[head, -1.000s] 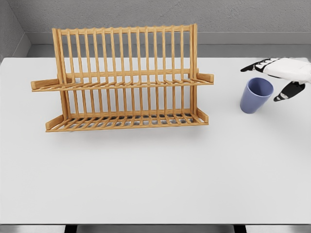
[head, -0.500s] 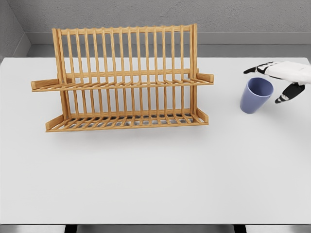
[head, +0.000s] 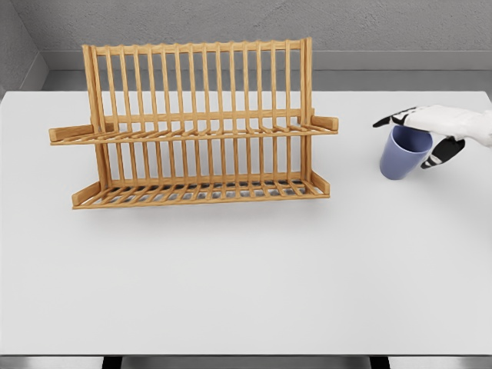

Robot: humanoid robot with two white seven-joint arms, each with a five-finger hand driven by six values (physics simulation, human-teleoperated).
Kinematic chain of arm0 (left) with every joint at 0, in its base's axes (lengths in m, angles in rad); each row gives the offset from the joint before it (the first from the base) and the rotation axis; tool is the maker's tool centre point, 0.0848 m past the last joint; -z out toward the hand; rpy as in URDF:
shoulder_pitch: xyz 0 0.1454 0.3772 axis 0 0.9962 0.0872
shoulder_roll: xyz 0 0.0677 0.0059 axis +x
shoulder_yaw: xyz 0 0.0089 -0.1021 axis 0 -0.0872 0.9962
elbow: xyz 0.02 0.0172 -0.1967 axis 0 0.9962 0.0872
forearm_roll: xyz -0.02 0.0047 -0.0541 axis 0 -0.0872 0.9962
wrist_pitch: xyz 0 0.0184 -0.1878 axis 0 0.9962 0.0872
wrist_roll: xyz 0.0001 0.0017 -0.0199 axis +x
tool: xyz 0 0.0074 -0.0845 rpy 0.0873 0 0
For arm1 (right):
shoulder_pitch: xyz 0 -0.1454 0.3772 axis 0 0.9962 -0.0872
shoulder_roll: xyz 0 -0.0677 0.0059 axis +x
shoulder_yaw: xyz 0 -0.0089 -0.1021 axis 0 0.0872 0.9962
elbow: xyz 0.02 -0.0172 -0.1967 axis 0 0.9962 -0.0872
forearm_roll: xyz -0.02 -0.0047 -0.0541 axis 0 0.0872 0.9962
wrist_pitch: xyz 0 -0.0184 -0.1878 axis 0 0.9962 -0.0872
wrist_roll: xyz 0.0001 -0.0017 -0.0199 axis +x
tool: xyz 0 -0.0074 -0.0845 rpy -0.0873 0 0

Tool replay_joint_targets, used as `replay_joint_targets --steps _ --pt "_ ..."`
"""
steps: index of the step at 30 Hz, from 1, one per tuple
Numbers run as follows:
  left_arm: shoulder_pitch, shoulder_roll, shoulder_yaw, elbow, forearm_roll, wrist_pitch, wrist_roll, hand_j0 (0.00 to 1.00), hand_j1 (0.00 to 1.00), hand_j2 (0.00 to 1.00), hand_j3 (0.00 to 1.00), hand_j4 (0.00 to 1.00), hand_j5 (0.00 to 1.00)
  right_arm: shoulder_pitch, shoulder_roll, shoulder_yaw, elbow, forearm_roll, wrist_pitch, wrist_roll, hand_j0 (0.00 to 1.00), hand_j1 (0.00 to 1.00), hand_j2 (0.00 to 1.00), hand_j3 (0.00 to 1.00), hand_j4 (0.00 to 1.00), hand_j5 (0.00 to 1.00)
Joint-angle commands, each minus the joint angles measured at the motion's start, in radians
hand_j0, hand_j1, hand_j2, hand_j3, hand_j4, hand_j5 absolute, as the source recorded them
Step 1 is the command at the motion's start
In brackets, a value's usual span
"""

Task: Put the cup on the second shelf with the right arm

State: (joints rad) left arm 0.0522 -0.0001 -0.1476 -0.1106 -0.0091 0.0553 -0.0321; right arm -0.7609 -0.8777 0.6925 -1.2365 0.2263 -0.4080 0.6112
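The cup stands upright near the right edge of the table, toward the back, well apart from the wooden rack that fills the left and middle of the back half. It is a plain blue tumbler with no handle, wider at the rim than at the foot, mouth up.

The right hand comes in from the right edge and hangs over the cup's rim. Its fingers are spread: the dark-tipped fingers reach out over the far side of the mouth, and the thumb drops down on the near right of the wall. They bracket the cup but are not closed on it, and I cannot tell whether any tip touches. The left hand is not to be seen.

The cup looks stiff and light, probably smooth-walled, so it should neither dent nor weigh on the wrist. The taper hinders a grip (a squeeze low down would tend to push it upward and out). The best hold is likely across the upper wall just under the rim, thumb on one side, fingers opposite. An uneven squeeze could tip it.

The second shelf, the upper slatted one, is bare, as is the lower; its slats may let a narrow foot wobble.
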Motion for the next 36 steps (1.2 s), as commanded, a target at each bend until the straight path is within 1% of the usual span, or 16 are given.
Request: replay_joint_targets --steps 1,2,3,4,6,8,11,16,20,23,24,29,30,32,36 --pt "0.000 0.000 0.000 0.000 0.000 0.000 0.000 1.00 1.00 1.00 1.00 1.00 1.00 0.000 0.000 0.006 -0.001 -0.004 0.003 0.000 0.78 0.78 0.78 0.78 0.78 0.78" --pt "0.000 0.000 0.000 0.000 0.000 0.000 0.000 1.00 1.00 1.00 1.00 1.00 1.00 0.000 0.000 0.006 0.000 -0.004 0.005 0.000 0.78 0.78 0.78 0.78 0.78 0.78" --pt "0.000 0.000 0.000 0.000 0.000 0.000 0.000 1.00 1.00 1.00 1.00 1.00 1.00 0.000 0.000 0.006 -0.001 -0.004 0.005 0.000 0.74 0.74 0.74 0.74 0.74 0.74" --pt "0.000 0.000 0.000 0.000 0.000 0.000 0.000 1.00 1.00 1.00 1.00 1.00 1.00 0.000 0.000 0.006 -0.001 -0.004 0.006 0.000 0.71 0.71 0.71 0.71 0.71 0.71" --pt "0.000 0.000 0.000 0.000 0.000 0.000 0.000 1.00 1.00 1.00 1.00 1.00 1.00 -0.003 0.002 0.006 -0.001 -0.004 0.008 0.000 0.71 0.71 0.71 0.71 0.71 0.71" --pt "0.000 0.000 0.000 0.000 0.000 0.000 0.000 1.00 1.00 1.00 1.00 1.00 1.00 -0.003 0.002 0.006 -0.003 -0.004 0.008 0.000 0.67 0.67 0.67 0.67 0.67 0.67" --pt "0.000 0.000 0.000 0.000 0.000 0.000 0.000 1.00 1.00 1.00 1.00 1.00 1.00 -0.009 0.002 0.006 -0.005 -0.004 0.008 0.000 0.65 0.65 0.65 0.65 0.65 0.65" --pt "0.000 0.000 0.000 0.000 0.000 0.000 0.000 1.00 1.00 1.00 1.00 1.00 1.00 -0.018 0.000 0.004 -0.008 -0.002 0.008 0.000 0.63 0.63 0.63 0.63 0.63 0.63" --pt "0.000 0.000 0.000 0.000 0.000 0.000 0.000 1.00 1.00 1.00 1.00 1.00 1.00 -0.025 -0.001 -0.005 -0.023 -0.001 0.005 0.000 0.63 0.63 0.63 0.63 0.63 0.63" --pt "0.000 0.000 0.000 0.000 0.000 0.000 0.000 1.00 1.00 1.00 1.00 1.00 1.00 -0.028 -0.009 -0.007 -0.052 -0.001 0.006 0.000 0.63 0.63 0.63 0.63 0.63 0.63" --pt "0.000 0.000 0.000 0.000 0.000 0.000 0.000 1.00 1.00 1.00 1.00 1.00 1.00 -0.040 -0.009 -0.008 -0.054 -0.001 0.005 0.000 0.63 0.63 0.63 0.63 0.63 0.63" --pt "0.000 0.000 0.000 0.000 0.000 0.000 0.000 1.00 1.00 1.00 1.00 1.00 1.00 -0.046 -0.010 -0.050 -0.057 0.002 -0.003 0.000 0.63 0.63 0.63 0.63 0.63 0.63" --pt "0.000 0.000 0.000 0.000 0.000 0.000 0.000 1.00 1.00 1.00 1.00 1.00 1.00 -0.046 -0.010 -0.051 -0.081 0.002 0.001 0.000 0.63 0.63 0.63 0.63 0.63 0.63" --pt "0.000 0.000 0.000 0.000 0.000 0.000 0.000 1.00 1.00 1.00 1.00 1.00 1.00 -0.052 -0.010 -0.053 -0.095 0.002 0.003 0.000 0.63 0.63 0.63 0.63 0.63 0.63" --pt "0.000 0.000 0.000 0.000 0.000 0.000 0.000 1.00 1.00 1.00 1.00 1.00 1.00 -0.054 -0.020 -0.099 -0.135 0.002 -0.002 0.000 0.63 0.63 0.63 0.63 0.63 0.63"
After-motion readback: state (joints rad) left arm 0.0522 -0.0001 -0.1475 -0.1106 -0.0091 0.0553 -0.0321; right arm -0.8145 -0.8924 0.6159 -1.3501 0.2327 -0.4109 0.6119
